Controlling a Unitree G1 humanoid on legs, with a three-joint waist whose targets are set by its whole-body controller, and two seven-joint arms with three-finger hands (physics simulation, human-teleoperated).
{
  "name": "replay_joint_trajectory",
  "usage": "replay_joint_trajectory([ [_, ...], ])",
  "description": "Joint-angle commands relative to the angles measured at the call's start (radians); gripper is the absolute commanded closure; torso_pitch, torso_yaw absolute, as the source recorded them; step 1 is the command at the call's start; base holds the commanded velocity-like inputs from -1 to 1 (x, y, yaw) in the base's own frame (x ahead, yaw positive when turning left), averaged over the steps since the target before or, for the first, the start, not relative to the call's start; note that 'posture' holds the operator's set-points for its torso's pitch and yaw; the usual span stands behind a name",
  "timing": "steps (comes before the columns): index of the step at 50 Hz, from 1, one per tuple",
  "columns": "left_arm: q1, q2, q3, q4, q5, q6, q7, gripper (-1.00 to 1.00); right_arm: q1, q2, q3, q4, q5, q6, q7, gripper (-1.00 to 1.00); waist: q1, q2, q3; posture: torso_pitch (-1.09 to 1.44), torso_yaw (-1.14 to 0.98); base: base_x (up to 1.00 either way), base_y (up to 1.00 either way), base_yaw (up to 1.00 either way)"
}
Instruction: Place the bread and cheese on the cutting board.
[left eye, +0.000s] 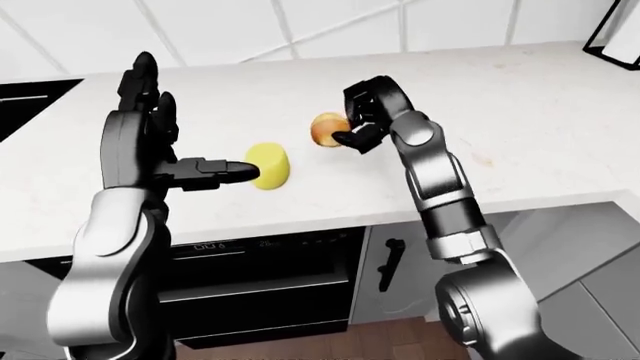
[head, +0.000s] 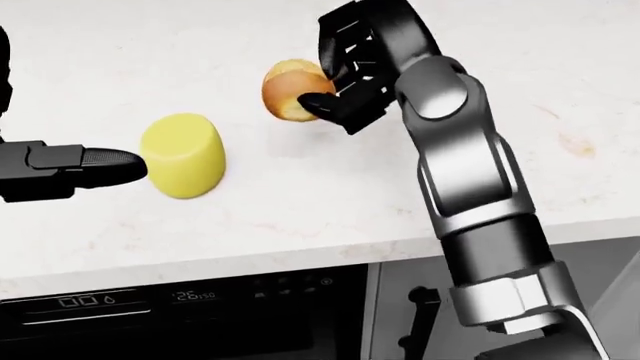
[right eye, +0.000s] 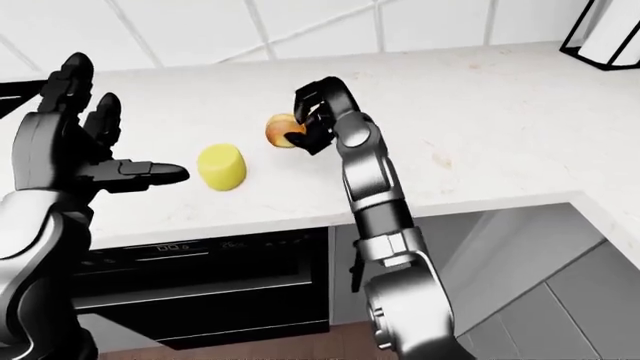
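Note:
The bread, a round golden roll, is held just above the white counter, above and slightly left of centre in the head view. My right hand is shut on it, fingers curled over its top and thumb under its near side. The cheese, a yellow cylinder standing upright, rests on the counter to the left. My left hand is open, fingers upright and thumb pointing at the cheese, its tip just short of touching. No cutting board shows in any view.
A black cooktop sits at the counter's far left. Below the counter edge are an appliance with a lit display and a grey cabinet with a black handle. A black-framed object stands at the top right.

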Motion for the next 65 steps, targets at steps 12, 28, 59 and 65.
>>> replay_joint_trajectory([
  [12,-0.082,0.010,-0.007,-0.018,0.016,0.018,-0.004,-1.00,-0.170,-0.053,-0.055,-0.294,0.030,0.300,0.001,1.00,0.002,-0.004,-0.027,0.00,0.00,0.00,0.00,0.00],
  [28,-0.231,0.014,-0.037,0.033,-0.024,0.169,0.047,-1.00,-0.044,-0.127,-0.116,-0.893,0.230,0.701,-0.143,1.00,0.009,-0.014,-0.015,0.00,0.00,0.00,0.00,0.00],
  [59,-0.221,-0.068,-0.198,0.154,0.265,0.138,-0.199,-1.00,-0.021,-0.219,-0.140,-1.075,0.361,0.763,-0.213,1.00,0.010,-0.029,-0.014,0.00,0.00,0.00,0.00,0.00],
  [65,-0.180,-0.081,-0.196,0.164,0.323,0.118,-0.242,-1.00,-0.014,-0.212,-0.129,-1.069,0.360,0.751,-0.214,1.00,0.010,-0.029,-0.016,0.00,0.00,0.00,0.00,0.00],
])
